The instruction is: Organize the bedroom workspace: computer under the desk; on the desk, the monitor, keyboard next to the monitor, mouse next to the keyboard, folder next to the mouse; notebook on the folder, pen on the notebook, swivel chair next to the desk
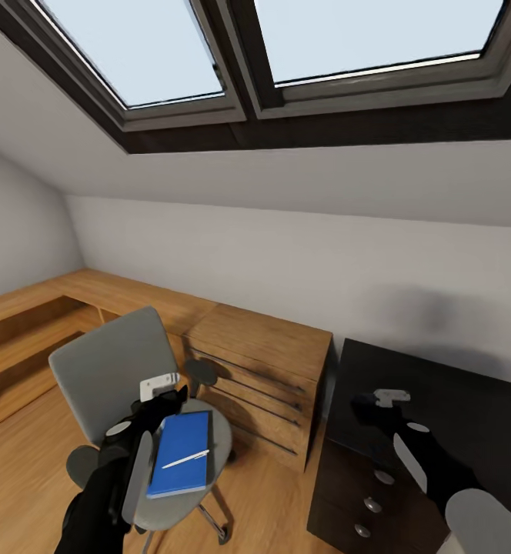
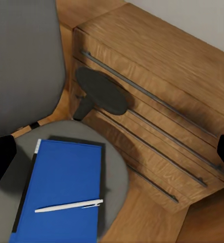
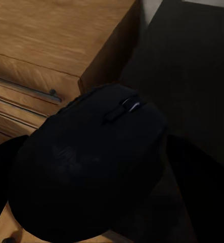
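— Mouse (image 3: 89, 167) position?
— Pinched in the right claw (image 1: 371, 406), held over the black counter (image 1: 455, 400) near its edge by the wooden dresser (image 1: 259, 350).
— And the left claw (image 1: 163, 400)?
— Over the swivel chair (image 1: 109, 369); I cannot tell whether it is spread. The pen (image 2: 69, 205) lies on a blue notebook (image 2: 61, 182) on the seat, at the claw's 5 o'clock in the head view.

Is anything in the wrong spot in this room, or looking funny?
Yes. A blue notebook with a thin white pen on top lies on the grey swivel chair's seat, not on the glossy black desk. The small dark rounded mouse sits in the right gripper, over the desk's edge.
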Available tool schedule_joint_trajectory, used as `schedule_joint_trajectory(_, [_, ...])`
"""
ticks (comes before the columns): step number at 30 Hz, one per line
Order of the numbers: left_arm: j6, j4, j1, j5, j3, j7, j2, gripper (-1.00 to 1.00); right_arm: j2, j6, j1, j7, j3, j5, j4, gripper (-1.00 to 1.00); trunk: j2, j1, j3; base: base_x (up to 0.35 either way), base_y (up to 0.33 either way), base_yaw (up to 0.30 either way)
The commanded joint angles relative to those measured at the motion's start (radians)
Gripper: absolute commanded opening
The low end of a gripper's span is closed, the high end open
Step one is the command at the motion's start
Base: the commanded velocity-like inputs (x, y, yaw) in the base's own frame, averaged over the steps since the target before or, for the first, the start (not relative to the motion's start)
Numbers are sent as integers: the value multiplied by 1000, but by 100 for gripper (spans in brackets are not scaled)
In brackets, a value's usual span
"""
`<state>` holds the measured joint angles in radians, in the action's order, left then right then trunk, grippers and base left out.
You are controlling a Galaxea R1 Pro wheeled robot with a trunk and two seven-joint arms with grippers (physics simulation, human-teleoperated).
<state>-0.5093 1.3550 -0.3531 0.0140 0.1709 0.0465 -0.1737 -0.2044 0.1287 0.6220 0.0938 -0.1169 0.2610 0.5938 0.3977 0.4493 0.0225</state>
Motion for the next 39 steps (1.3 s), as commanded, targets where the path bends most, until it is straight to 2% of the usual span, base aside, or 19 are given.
schedule_joint_trajectory(1, [-10, 10, -1, 2, 1, 2, -1, 100, -5, 5, 2, 3, 1, 8, -1, -100, 2, 1, 2, 1, 0, 0])
schedule_joint_trajectory(6, [-30, 84, 25, 31, 0, 3, -1, 100, -20, 3, 17, 27, 19, 11, -50, -100, 23, 12, 12, 0, 0, 0])
schedule_joint_trajectory(8, [-32, 100, 34, 38, -3, 3, -1, 100, -22, 1, 23, 57, 20, 11, -64, -100, 37, 20, 18, 0, 0, 0])
schedule_joint_trajectory(10, [-33, 113, 44, 45, -8, 2, -1, 100, -25, -2, 27, 132, 23, 10, -83, -100, 51, 28, 24, 0, 0, 0])
schedule_joint_trajectory(12, [-34, 116, 47, 45, -11, 3, -1, 100, -25, -2, 28, 143, 23, 9, -88, -100, 65, 35, 31, 0, 0, 0])
schedule_joint_trajectory(14, [-34, 118, 48, 46, -14, 3, -1, 100, -25, -3, 28, 146, 23, 8, -89, -100, 79, 43, 37, 0, 0, 0])
schedule_joint_trajectory(19, [-34, 119, 49, 46, -16, 3, -1, 100, -22, 4, 32, 101, 22, 9, -72, -100, 114, 62, 53, 0, 0, 0])
schedule_joint_trajectory(39, [-34, 123, 51, 46, -16, 3, -1, 100, -18, 8, 33, 95, 18, 9, -50, -100, 254, 139, 115, 0, 0, 0])
